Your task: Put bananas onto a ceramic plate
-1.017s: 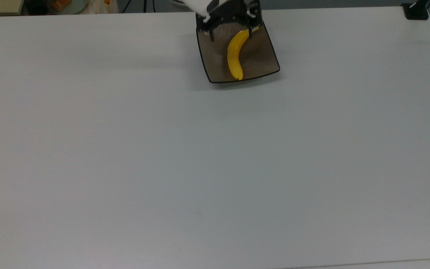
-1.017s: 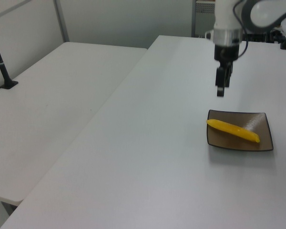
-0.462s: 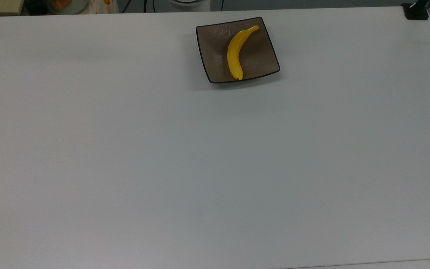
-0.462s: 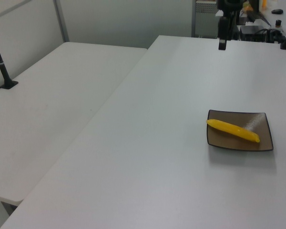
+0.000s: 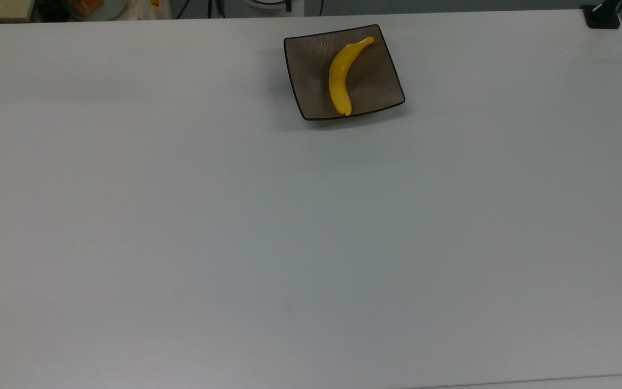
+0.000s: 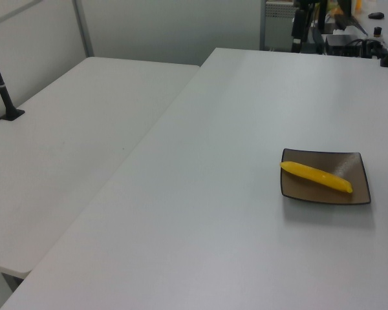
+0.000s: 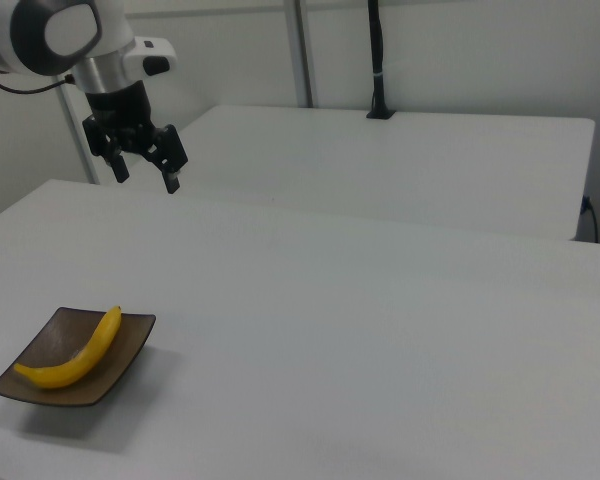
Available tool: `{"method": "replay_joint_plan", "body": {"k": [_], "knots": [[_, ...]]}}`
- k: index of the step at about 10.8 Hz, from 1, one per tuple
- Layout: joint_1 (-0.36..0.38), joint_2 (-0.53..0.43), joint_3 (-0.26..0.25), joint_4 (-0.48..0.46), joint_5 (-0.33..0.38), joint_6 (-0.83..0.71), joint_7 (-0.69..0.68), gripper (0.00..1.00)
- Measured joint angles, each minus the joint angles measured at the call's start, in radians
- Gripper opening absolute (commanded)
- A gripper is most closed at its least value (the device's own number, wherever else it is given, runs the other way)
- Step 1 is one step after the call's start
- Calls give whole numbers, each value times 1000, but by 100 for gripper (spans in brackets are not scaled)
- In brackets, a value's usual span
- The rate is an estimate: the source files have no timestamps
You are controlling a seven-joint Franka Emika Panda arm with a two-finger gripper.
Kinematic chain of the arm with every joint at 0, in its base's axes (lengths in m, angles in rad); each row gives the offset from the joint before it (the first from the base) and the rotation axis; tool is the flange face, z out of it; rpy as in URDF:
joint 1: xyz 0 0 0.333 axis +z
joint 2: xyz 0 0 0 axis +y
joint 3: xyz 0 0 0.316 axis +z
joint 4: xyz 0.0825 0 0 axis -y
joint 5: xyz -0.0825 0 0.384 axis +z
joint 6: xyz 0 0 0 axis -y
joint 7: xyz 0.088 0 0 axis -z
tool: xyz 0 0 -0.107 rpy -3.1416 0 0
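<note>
Jaws spread wide, empty, high above desk (image 7: 380,330), well apart from plate (image 5: 311,81). Banana (image 5: 339,75) lies on plate. Placing looks done; next prob. just park arm.

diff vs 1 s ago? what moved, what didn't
The gripper moved: a second ago it hung low over the ceramic plate's far edge; it has since risen and pulled back beyond the table's far edge, fingers open and holding nothing. The banana and plate stayed exactly as they were.

Bright, even overhead light; soft shadow beside the ceramic plate (image 5: 311,70).
</note>
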Motion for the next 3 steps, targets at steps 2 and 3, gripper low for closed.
{"method": "replay_joint_plan", "body": {"k": [2, 3], "knots": [[2, 25, -7, 0, 21, 66, -17, 100], [5, 35, -7, 0, 21, 76, -17, 100]]}}
